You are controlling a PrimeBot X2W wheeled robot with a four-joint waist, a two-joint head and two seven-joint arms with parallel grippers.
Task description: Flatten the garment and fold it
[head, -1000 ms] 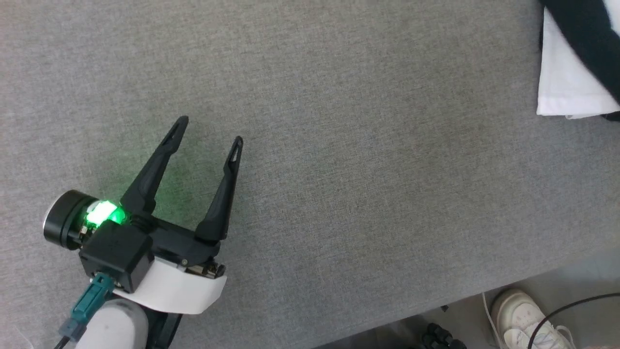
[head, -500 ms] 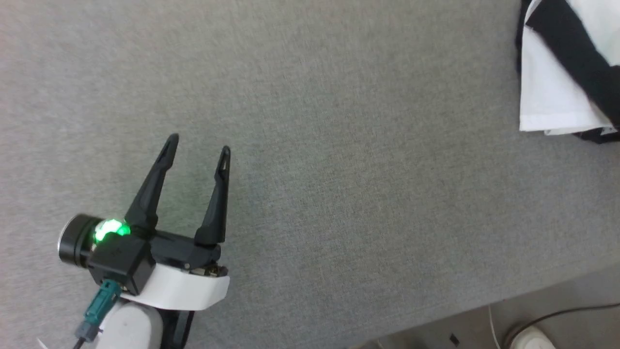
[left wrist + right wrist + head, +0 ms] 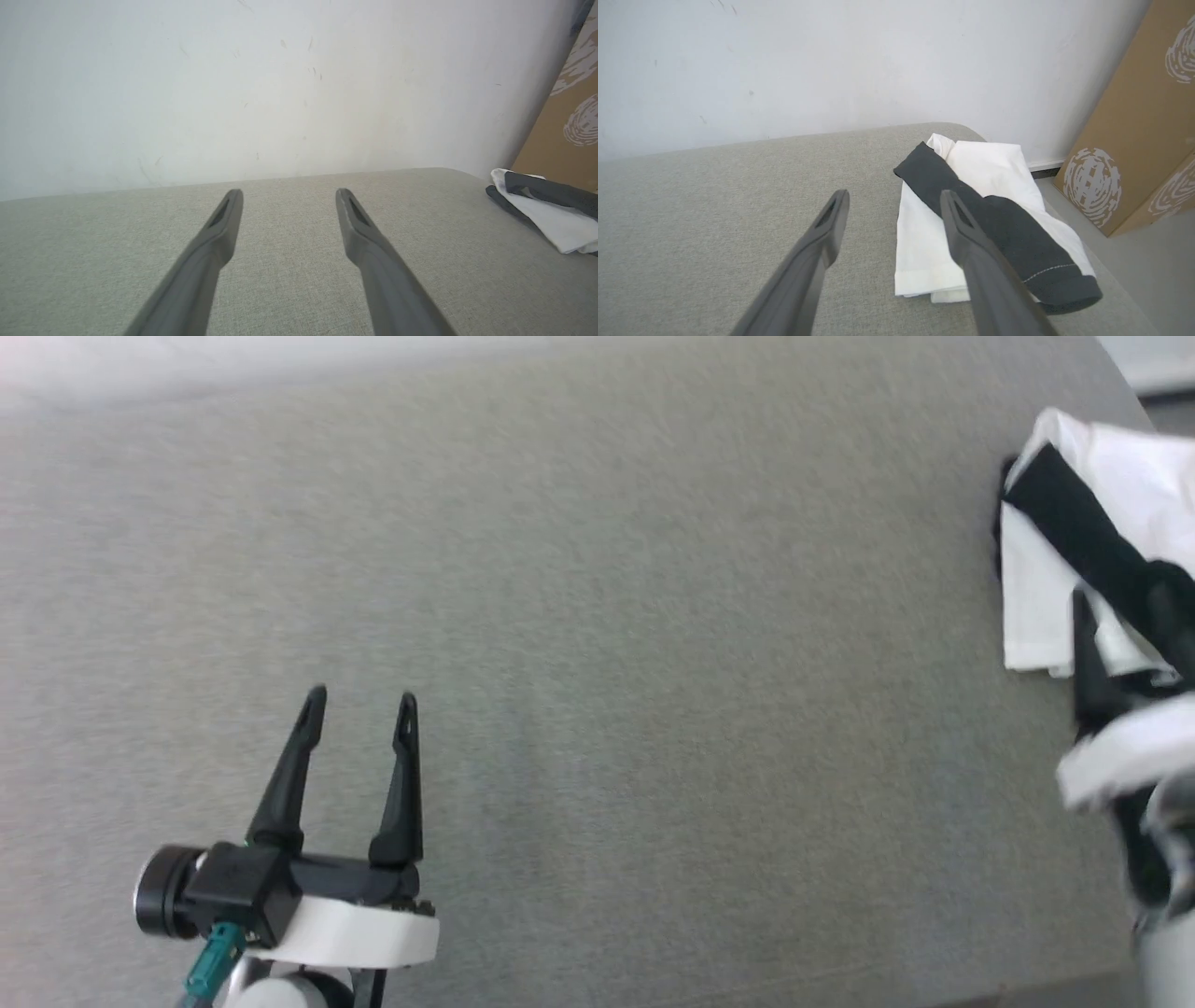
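Upholstery in grey weave covers the bench (image 3: 653, 663), bare across its whole middle. The T-shirt (image 3: 1008, 177) lies bunched at the bench's rounded corner, toward 2 o'clock in the head view. Its white body is doubled over and a black sleeve (image 3: 1031, 242) is draped slantwise across it, so none of it is spread flat. The left hand (image 3: 359, 705) hovers at 7 o'clock, well apart from the cloth, its fingers spread and empty. The right hand (image 3: 894, 193) hangs near the shirt's near edge, fingers equally wide with nothing between them; I see no contact with the fabric.

Flattening looks not yet begun, and this reads as the hands rising and drawing back from the shirt. The next move calls for the right hand to draw back from the shirt, open and empty. The left hand should stay at the lower left, drawing back too. The cloth can later be drawn onto the bare middle and spread.
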